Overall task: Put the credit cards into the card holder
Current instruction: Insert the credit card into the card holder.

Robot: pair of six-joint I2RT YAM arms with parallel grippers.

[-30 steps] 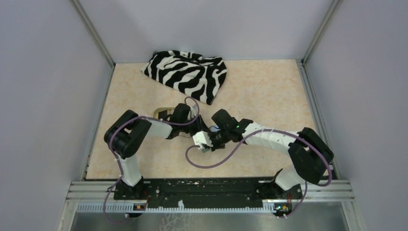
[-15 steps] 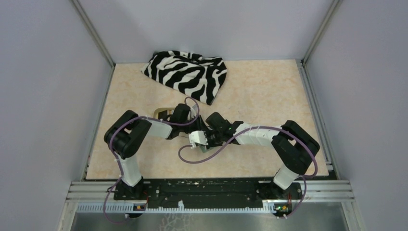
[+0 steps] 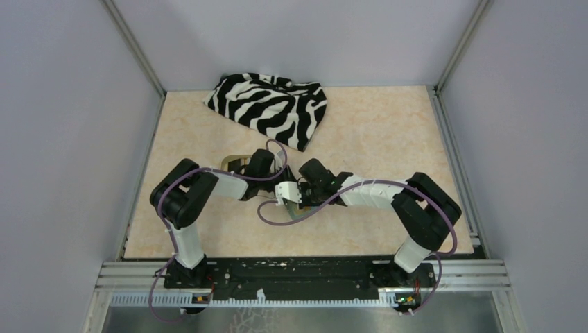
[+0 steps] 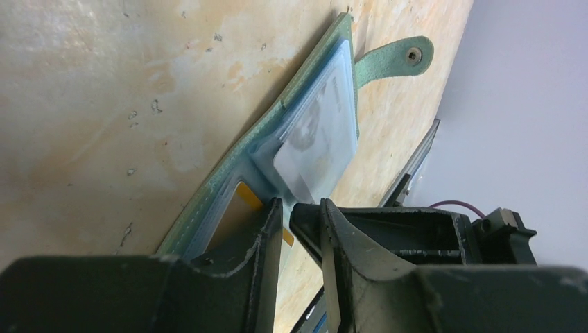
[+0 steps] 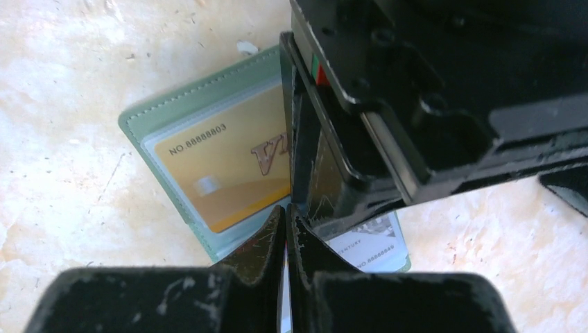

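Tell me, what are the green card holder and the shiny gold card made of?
The card holder looks like soft matte leather or fake leather: its green edge has a stitched seam. Its clear pockets look like thin glossy plastic, since they shine and show cards through. The gold card looks like stiff, smooth plastic with printed numbers.

In the right wrist view the black left gripper [image 5: 308, 187] hides the right half of the gold card [image 5: 215, 173] (its lettering breaks off after "VI"), the middle of the card holder [image 5: 139, 118] and all but a lower corner of the whitish card [image 5: 367, 250].
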